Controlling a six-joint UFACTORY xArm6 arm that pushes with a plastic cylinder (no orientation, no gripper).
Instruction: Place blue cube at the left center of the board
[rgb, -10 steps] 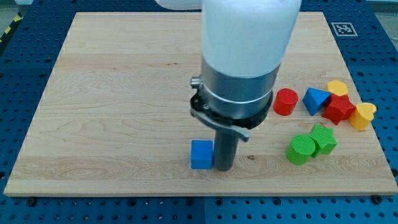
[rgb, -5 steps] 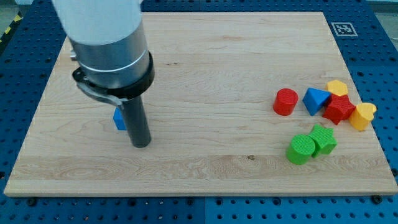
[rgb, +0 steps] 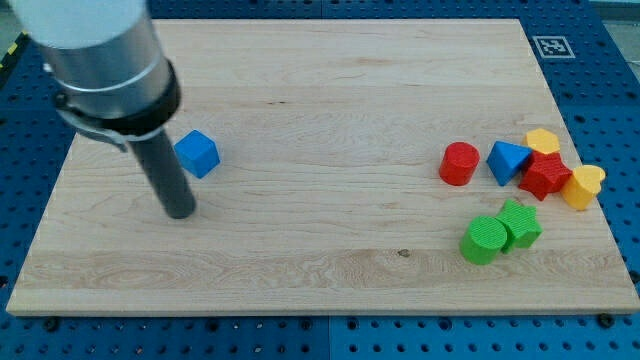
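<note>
The blue cube (rgb: 197, 153) sits on the wooden board (rgb: 320, 90) at the view's left, about mid-height. My tip (rgb: 180, 211) rests on the board just below and slightly left of the cube, a small gap apart from it. The rod and the arm's grey and white body rise toward the view's upper left.
A cluster of blocks lies at the view's right: a red cylinder (rgb: 460, 164), a blue triangular block (rgb: 508, 160), a red star-like block (rgb: 546, 177), a yellow block (rgb: 543, 140), a yellow heart-like block (rgb: 583, 185), a green cylinder (rgb: 484, 241) and a green star-like block (rgb: 520, 222).
The blue cube has been pushed from the bottom middle to the left centre. My tip has moved left with it and now stands clear, below the cube.
</note>
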